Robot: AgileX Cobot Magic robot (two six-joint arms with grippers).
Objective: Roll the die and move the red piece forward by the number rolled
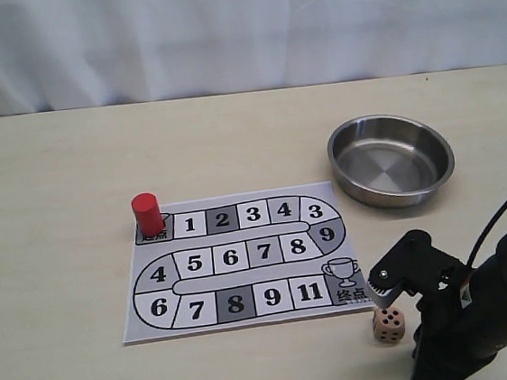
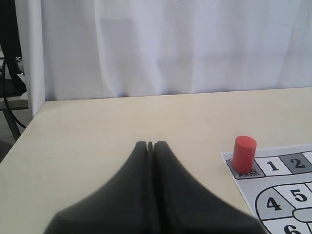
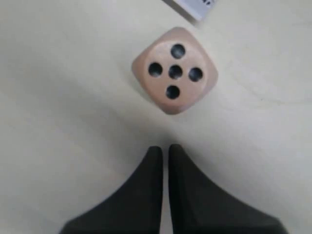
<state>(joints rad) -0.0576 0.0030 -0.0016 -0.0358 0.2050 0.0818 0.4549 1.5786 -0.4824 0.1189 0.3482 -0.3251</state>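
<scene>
The die (image 1: 388, 325) lies on the table just off the near right corner of the game board (image 1: 214, 311). In the right wrist view the die (image 3: 174, 70) shows five pips on top. My right gripper (image 3: 165, 148) is low down right beside it, shut, with only a thin slit between its fingers and nothing in them; in the exterior view the right gripper (image 1: 383, 296) is just beside the die. The red piece (image 1: 147, 214) stands upright on the start square at the board's far left. My left gripper (image 2: 152, 144) is shut and empty, left of the red piece (image 2: 243, 154).
A steel bowl (image 1: 427, 181) sits beyond the board at the right, empty. The paper board (image 2: 285, 181) carries a numbered track ending at a trophy square (image 1: 342, 274). A white curtain closes off the far edge of the table.
</scene>
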